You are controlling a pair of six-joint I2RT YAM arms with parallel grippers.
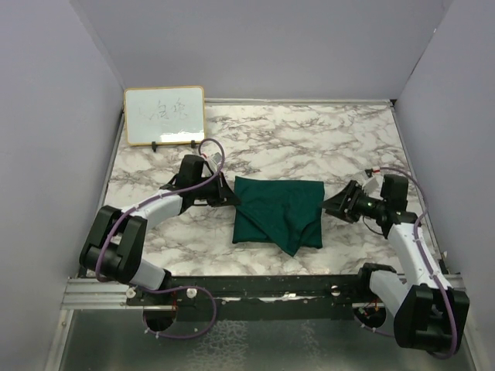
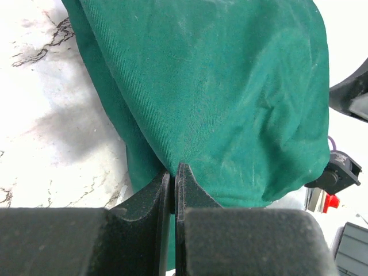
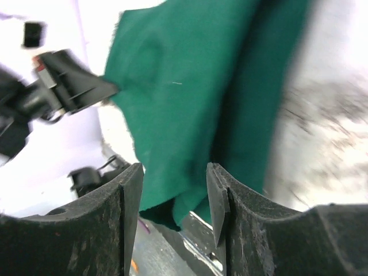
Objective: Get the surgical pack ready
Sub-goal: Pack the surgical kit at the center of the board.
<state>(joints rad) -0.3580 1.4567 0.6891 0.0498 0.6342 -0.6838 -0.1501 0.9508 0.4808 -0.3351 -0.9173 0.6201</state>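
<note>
The surgical pack shows as a dark green fabric drape [image 1: 278,216], folded into a lumpy bundle in the middle of the marble table [image 1: 309,139]. My left gripper [image 1: 230,198] is at the drape's left edge and is shut on a pinch of the green cloth [image 2: 218,103], with its tips [image 2: 173,168] pressed together. My right gripper [image 1: 332,205] is at the drape's right edge. Its jaws [image 3: 174,175] stand apart, and the drape [image 3: 184,103] lies beyond their tips, with nothing in the gap between them. Whatever the bundle wraps is hidden.
A wood-framed whiteboard [image 1: 165,116] stands at the table's back left. Grey walls close in the left, back and right sides. A black metal rail [image 1: 263,286] carrying both arm bases runs along the near edge.
</note>
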